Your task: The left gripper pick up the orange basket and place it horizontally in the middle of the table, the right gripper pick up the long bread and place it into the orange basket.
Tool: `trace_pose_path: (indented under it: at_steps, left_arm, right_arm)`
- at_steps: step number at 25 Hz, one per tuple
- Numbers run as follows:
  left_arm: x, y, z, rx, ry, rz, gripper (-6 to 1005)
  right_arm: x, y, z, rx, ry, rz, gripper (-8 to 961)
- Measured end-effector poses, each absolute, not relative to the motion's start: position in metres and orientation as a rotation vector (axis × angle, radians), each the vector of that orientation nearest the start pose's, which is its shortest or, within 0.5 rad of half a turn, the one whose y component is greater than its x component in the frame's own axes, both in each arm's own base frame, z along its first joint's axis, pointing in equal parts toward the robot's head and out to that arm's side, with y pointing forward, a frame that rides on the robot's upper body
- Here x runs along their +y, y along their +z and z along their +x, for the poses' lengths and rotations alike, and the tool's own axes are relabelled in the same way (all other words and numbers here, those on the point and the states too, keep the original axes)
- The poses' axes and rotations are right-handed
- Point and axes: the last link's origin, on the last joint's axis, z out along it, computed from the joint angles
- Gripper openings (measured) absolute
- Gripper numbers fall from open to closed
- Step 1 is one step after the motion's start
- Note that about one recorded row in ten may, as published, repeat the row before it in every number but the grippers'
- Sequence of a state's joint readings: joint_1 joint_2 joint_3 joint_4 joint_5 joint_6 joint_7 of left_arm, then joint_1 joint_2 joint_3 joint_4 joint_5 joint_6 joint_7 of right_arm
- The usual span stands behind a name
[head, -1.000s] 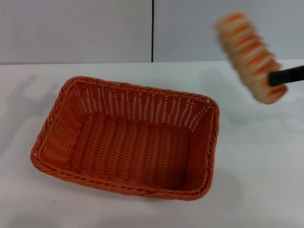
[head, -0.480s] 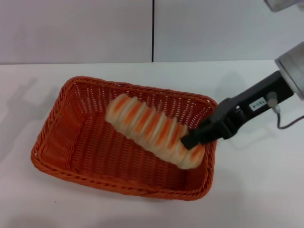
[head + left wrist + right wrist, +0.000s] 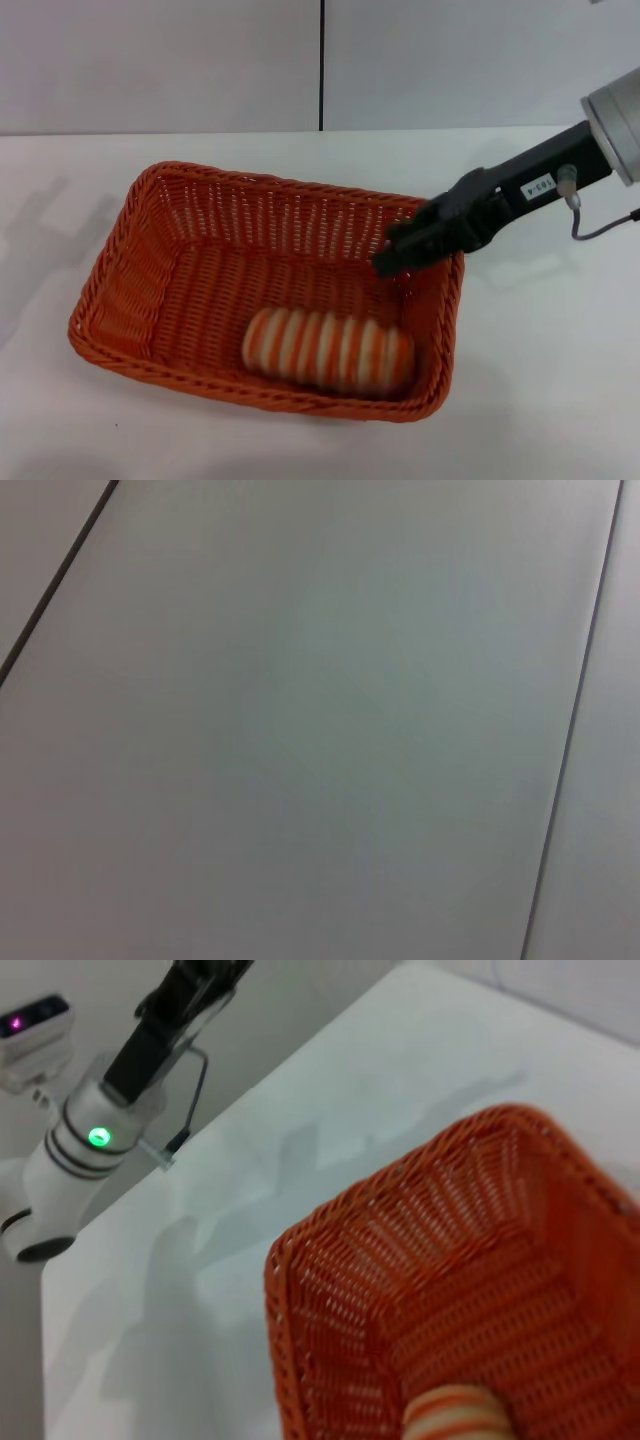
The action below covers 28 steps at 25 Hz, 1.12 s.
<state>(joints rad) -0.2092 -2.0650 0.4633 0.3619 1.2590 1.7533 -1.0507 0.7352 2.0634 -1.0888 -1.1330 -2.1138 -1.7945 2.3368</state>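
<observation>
The table (image 3: 540, 400) carries the basket (image 3: 130, 290), which sits lengthwise across the middle, flat on its base. Inside it the bread (image 3: 328, 348) lies on the woven floor against the near wall, toward the right end, with nothing holding it. The right gripper (image 3: 392, 262) hangs just above the basket's right rim, clear of the bread and empty; whether its jaws stand apart or together cannot be told from here. The left gripper is out of sight, and its wrist view shows only a plain wall, so that arm looks parked away from the work.

The bread's placement looks done, so the step in hand is likely the retreat. To do it well, the right arm should lift straight up before swinging away, since it sits close over the rim and a sideways pull could catch the weave and drag the basket off its place
</observation>
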Motion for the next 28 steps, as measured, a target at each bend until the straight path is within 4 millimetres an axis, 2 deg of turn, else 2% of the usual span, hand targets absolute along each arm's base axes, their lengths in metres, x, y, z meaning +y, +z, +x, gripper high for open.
trace_pose_path:
  at_steps: [3,6,10,12,13,14,20,25,28]
  left_arm:
    - [0.242,0.075,-0.337,-0.590,-1.330,-1.724,786]
    - [0.237,0.078,-0.340,-0.560,-1.305,-1.724,786]
    - [0.226,0.084,-0.347,-0.520,-1.255,-1.696,786]
    - [0.219,0.087,-0.352,-0.511,-1.228,-1.666,786]
    - [0.216,0.089,-0.355,-0.504,-1.213,-1.654,786]
    - [0.213,0.090,-0.357,-0.494,-1.195,-1.643,786]
    - [0.199,0.089,-0.364,-0.422,-1.101,-1.608,786]
    - [0.186,0.080,-0.371,-0.375,-1.013,-1.519,786]
    - [0.179,0.073,-0.372,-0.342,-0.956,-1.457,786]
  right_arm:
    - [0.351,0.027,0.133,0.948,0.219,-3.019,501]
    - [0.352,0.049,0.146,0.890,0.320,-2.895,532]
    - [0.348,0.083,0.189,0.796,0.458,-2.617,562]
    - [0.337,0.100,0.230,0.693,0.590,-2.395,561]
    - [0.337,0.100,0.230,0.693,0.590,-2.395,561]
    - [0.332,0.101,0.246,0.656,0.665,-2.306,560]
    - [0.311,0.101,0.299,0.513,0.938,-1.949,559]
    - [0.286,0.091,0.337,0.434,1.014,-1.608,557]
    - [0.275,0.085,0.353,0.416,0.989,-1.419,556]
